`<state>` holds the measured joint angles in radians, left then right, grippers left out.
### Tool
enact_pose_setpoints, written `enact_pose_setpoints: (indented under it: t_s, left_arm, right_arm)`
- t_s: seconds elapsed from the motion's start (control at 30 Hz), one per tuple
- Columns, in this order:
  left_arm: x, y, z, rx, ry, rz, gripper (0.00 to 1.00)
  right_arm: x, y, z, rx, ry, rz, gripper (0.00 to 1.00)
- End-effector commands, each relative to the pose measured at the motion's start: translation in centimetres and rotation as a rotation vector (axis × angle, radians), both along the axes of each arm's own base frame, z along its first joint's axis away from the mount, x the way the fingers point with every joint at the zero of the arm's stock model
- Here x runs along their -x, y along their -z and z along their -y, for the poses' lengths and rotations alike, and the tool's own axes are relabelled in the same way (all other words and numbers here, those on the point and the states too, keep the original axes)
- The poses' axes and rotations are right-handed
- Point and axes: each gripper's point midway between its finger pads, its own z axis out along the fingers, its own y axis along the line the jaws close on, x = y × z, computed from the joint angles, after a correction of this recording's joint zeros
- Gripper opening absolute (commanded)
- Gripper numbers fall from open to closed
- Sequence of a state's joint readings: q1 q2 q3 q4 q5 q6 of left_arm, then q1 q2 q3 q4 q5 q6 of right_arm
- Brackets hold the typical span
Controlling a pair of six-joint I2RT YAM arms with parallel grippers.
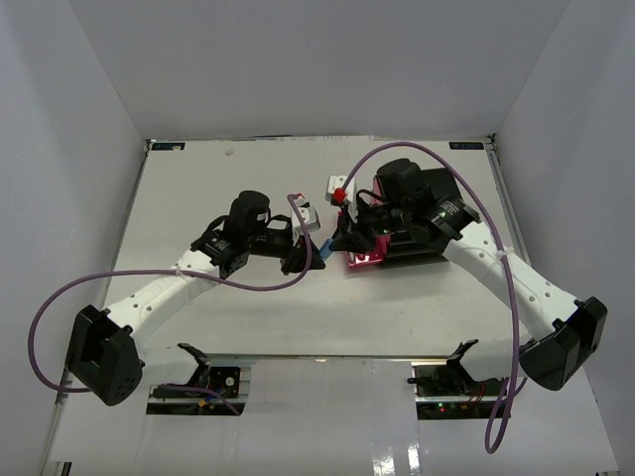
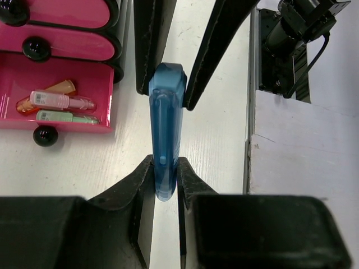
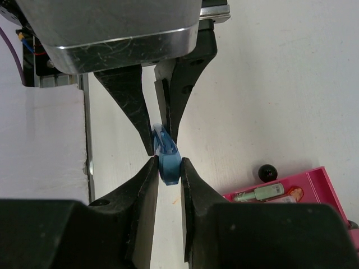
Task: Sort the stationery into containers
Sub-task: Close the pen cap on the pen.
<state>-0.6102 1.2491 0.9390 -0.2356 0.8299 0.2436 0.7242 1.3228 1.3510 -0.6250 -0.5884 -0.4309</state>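
Both of my grippers are clamped on a single light-blue piece [image 2: 166, 112], which we hold between us over the white table [image 2: 221, 154]. My left gripper [image 2: 164, 171] pinches one end and my right gripper [image 3: 167, 168] the other. It sits just beside the black cabinet [image 1: 412, 253], apart from it. I count three pink drawers with three round black knobs. The open drawer [image 2: 14, 73] holds three pens: one orange pen [image 2: 64, 88], one pink pen [image 2: 56, 100] and one green pen [image 2: 61, 116]. Their labels are too small to read.

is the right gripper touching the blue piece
Touching: in the right wrist view the right gripper pinches the blue piece from both sides, with no gap.
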Motion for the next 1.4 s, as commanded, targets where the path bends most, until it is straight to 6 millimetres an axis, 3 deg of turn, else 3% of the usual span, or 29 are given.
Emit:
enact_pose_setpoints:
  t_s: [0.0, 0.43, 0.6, 0.63, 0.73, 0.9, 1.2, 1.37]
  left_arm:
    - [-0.3, -7.5, 0.4, 0.189, 0.015, 0.198, 0.0]
    - [0.3, -8.7, 0.0, 0.228, 0.035, 0.244, 0.0]
    - [0.0, -7.5, 0.0, 0.195, 0.032, 0.239, 0.01]
    - [0.0, -7.3, 0.0, 0.186, 0.032, 0.233, 0.07]
    - [0.0, -6.7, 0.0, 0.174, 0.03, 0.215, 0.12]
    - [-0.2, -5.3, -0.4, 0.133, 0.01, 0.192, 0.35]
    - [1.0, -1.6, -1.9, 0.047, -0.021, 0.121, 0.66]
    - [1.0, -0.1, -2.8, 0.009, -0.074, 0.104, 0.8]
  right_arm:
    - [2.7, 4.1, 0.1, 0.115, -0.06, -0.132, 0.08]
    - [4.3, 5.8, -0.4, 0.161, -0.121, -0.192, 0.08]
    - [3.4, 4.7, -0.5, 0.148, -0.094, -0.137, 0.08]
    - [3.3, 4.2, -0.4, 0.141, -0.087, -0.121, 0.08]
    - [2.9, 2.8, -0.3, 0.125, -0.07, -0.074, 0.08]
    - [2.5, 1.6, 0.4, 0.116, -0.047, -0.015, 0.08]
    - [1.5, -1.3, 1.9, 0.074, 0.02, 0.095, 0.08]
    - [-1.1, -2.2, 2.6, 0.091, 0.145, 0.169, 0.08]
